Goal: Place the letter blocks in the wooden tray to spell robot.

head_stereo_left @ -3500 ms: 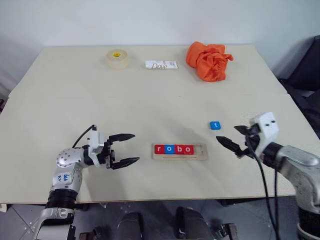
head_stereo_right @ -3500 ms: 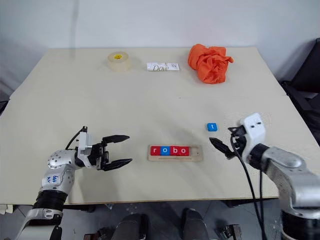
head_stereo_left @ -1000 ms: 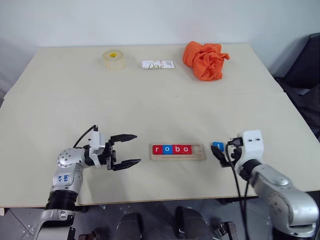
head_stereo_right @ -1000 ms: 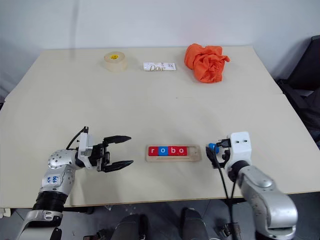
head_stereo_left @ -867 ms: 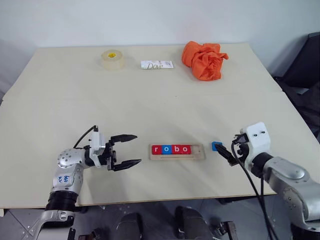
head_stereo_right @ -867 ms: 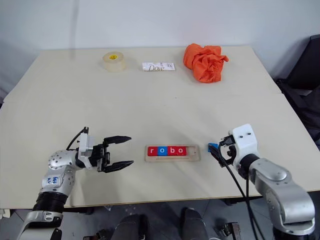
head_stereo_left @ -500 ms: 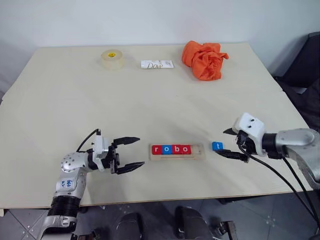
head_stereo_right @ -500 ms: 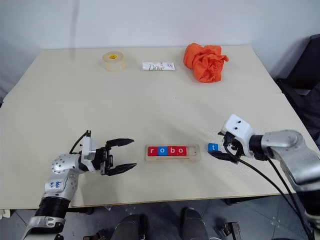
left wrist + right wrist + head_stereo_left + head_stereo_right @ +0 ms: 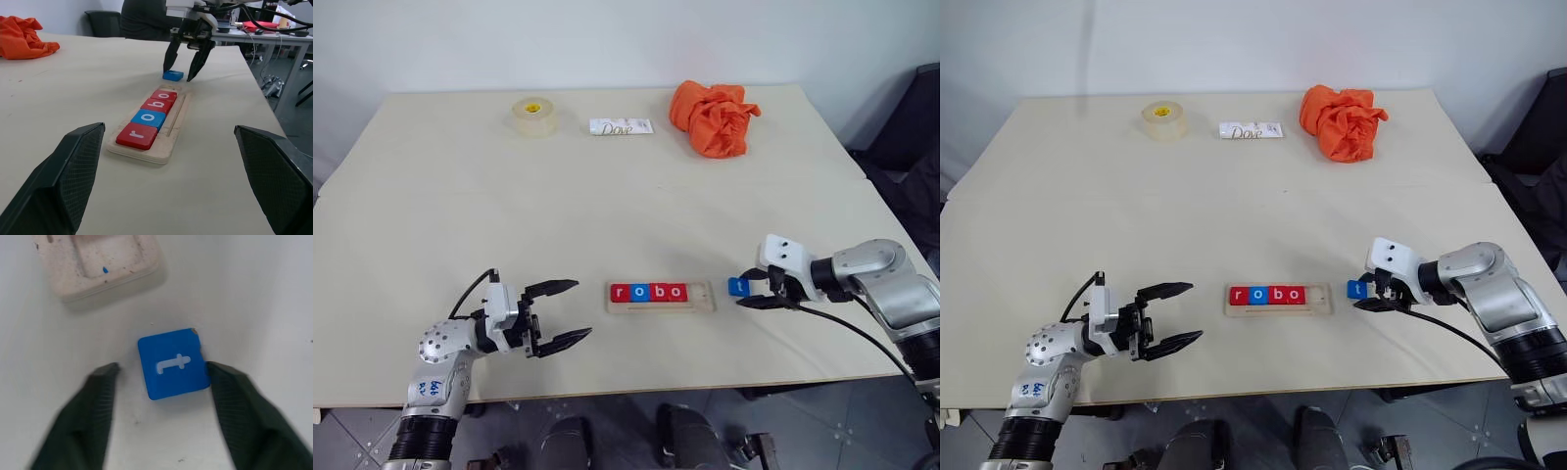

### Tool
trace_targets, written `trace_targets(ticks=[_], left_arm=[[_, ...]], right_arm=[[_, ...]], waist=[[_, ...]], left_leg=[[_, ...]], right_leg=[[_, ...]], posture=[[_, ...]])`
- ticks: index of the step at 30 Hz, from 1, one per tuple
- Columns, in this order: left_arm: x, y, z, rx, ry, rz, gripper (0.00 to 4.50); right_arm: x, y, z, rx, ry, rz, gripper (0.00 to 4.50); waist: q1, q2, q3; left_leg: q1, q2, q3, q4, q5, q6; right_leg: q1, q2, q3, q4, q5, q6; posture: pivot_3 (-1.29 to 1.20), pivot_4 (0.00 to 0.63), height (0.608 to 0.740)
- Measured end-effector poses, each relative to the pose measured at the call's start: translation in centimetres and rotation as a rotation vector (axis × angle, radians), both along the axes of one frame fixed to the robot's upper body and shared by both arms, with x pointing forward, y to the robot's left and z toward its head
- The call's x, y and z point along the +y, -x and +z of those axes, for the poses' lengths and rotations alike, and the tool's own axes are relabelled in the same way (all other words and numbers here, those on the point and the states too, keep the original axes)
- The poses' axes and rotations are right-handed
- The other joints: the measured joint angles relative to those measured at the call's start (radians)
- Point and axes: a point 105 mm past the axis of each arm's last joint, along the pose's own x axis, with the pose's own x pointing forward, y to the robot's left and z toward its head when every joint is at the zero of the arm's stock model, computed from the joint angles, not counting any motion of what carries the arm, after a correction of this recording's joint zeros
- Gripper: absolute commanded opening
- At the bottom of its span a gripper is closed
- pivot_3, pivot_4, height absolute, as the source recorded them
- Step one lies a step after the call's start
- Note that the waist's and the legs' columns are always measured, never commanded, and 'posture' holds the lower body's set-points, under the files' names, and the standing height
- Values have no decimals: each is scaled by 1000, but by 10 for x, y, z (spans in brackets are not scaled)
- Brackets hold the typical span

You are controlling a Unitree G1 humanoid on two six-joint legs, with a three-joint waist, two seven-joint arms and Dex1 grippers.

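Observation:
The wooden tray (image 9: 703, 298) lies near the table's front edge. In it, left to right, sit letter blocks red r (image 9: 624, 292), blue o (image 9: 641, 292), red b (image 9: 659, 292) and red o (image 9: 677, 292). Its right end slot is bare. A blue t block (image 9: 737, 286) lies flat on the table just right of the tray. My right gripper (image 9: 743, 292) is open and straddles the t block (image 9: 172, 363); one finger (image 9: 230, 396) touches its edge, the other stands apart. My left gripper (image 9: 580, 308) is open and holds nothing, left of the tray.
At the back of the table (image 9: 450, 196) are a tape roll (image 9: 533, 115), a white Dove wrapper (image 9: 621, 126) and a crumpled orange cloth (image 9: 712, 116). A dark chair stands past the table's right edge.
The t block now lies nearer, beside the tray's right end. My right gripper has swung round to point at it, and its fingers have narrowed around it. The left gripper drew back slightly.

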Motion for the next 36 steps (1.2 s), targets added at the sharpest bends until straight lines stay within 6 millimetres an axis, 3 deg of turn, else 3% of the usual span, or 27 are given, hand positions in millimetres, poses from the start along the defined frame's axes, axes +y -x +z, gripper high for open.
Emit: trace_targets(ticks=[1,7,14,23,36], left_arm=[[0,0,0,-2,-1,1,4500],[-1,-2,2,-7,3,-2,4500],[-2,-9,3,-10,8,-14,4500],[-4,-14,4,-17,18,-18,4500],[-1,-9,-2,-6,20,11,4500]], right_arm=[[0,0,0,-2,1,2,1449],[7,0,9,-28,-2,-1,1446],[34,2,42,-55,-31,46,1446],[57,5,25,9,63,123,1446],[63,1,16,28,112,187,1446]], waist=[[0,0,0],[0,0,0],[0,0,0],[0,0,0],[0,0,0]], left_leg=[[0,0,0,0,0,0],[0,0,0,0,0,0],[0,0,0,0,0,0],[-1,0,0,0,0,0],[-1,0,0,0,0,0]], right_leg=[[0,0,0,0,0,0],[0,0,0,1,0,0],[-1,0,0,0,0,0],[-1,-1,0,0,0,0],[-1,0,0,1,0,0]], posture=[[0,150,740],[0,150,740],[0,150,740],[0,150,740],[0,150,740]])
